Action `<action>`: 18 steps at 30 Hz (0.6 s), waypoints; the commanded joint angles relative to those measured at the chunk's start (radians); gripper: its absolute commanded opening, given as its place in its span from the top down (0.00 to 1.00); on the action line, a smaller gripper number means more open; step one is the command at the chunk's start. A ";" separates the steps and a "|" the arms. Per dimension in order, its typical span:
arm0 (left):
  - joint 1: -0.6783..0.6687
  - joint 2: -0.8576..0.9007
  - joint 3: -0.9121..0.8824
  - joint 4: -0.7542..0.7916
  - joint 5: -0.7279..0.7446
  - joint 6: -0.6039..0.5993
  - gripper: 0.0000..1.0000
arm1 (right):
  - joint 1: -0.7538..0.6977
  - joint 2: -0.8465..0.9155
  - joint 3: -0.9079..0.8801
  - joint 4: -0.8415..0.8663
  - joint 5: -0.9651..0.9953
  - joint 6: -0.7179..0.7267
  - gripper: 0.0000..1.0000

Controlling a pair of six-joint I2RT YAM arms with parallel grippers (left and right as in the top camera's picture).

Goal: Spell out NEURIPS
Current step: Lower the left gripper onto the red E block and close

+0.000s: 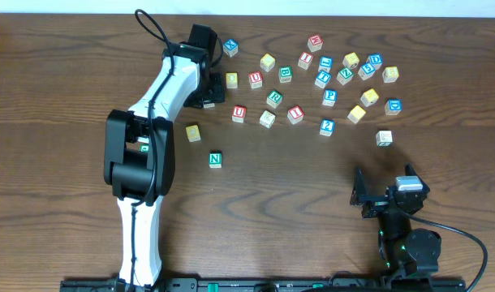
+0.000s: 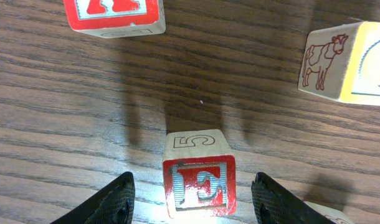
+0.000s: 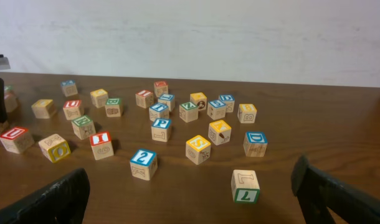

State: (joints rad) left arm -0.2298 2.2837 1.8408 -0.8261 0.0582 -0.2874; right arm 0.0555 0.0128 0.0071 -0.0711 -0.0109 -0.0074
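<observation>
near edge: right gripper (image 3: 191,177) sits raised over the front of the table (image 1: 312,211), fingers spread wide, only bare wood between them. just past it we log a green t block (image 3: 245,185), standing apart from the main scatter.

mid-table, left of centre: n block (image 1: 215,159), green letter face up, sides roughly square to the table edge, bare wood all round it. a yellow block (image 1: 193,132) lies just beyond, beside the left arm (image 1: 170,89).

further out: left gripper (image 2: 191,186) straddles the e block (image 2: 199,186). the claw is spread, one finger on each side, and a strip of wood shows between each finger and the block, so no contact. the e block rests on the table with its red e face up, the top of the letter pointing away from the wrist camera and a 5 on the far side face. it is a cube, so no long axis; it sits slightly turned against the line of the fingers. in the overhead view it is hidden under the gripper.

beyond it: a red block (image 2: 112,15) to the far left and a cow block (image 2: 336,62) to the far right, open wood between each and the e block.

to the right in the scatter: u block (image 1: 239,113) and i block (image 1: 295,114), both red. the farthest blocks sit near the far edge, with the wall (image 3: 190,37) behind.
</observation>
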 commanded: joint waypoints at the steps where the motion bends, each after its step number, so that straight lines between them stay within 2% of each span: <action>1: 0.003 0.006 0.023 0.004 0.002 0.006 0.41 | -0.008 -0.004 -0.001 -0.005 0.001 0.014 0.01; 6: 0.003 0.006 0.023 0.006 0.002 0.006 0.44 | -0.008 -0.004 -0.001 -0.005 0.001 0.014 0.01; 18: 0.003 0.034 0.022 0.013 0.002 0.006 0.44 | -0.008 -0.004 -0.001 -0.005 0.001 0.014 0.01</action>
State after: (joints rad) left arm -0.2298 2.2944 1.8408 -0.8135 0.0582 -0.2874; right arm 0.0555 0.0128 0.0071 -0.0708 -0.0109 -0.0074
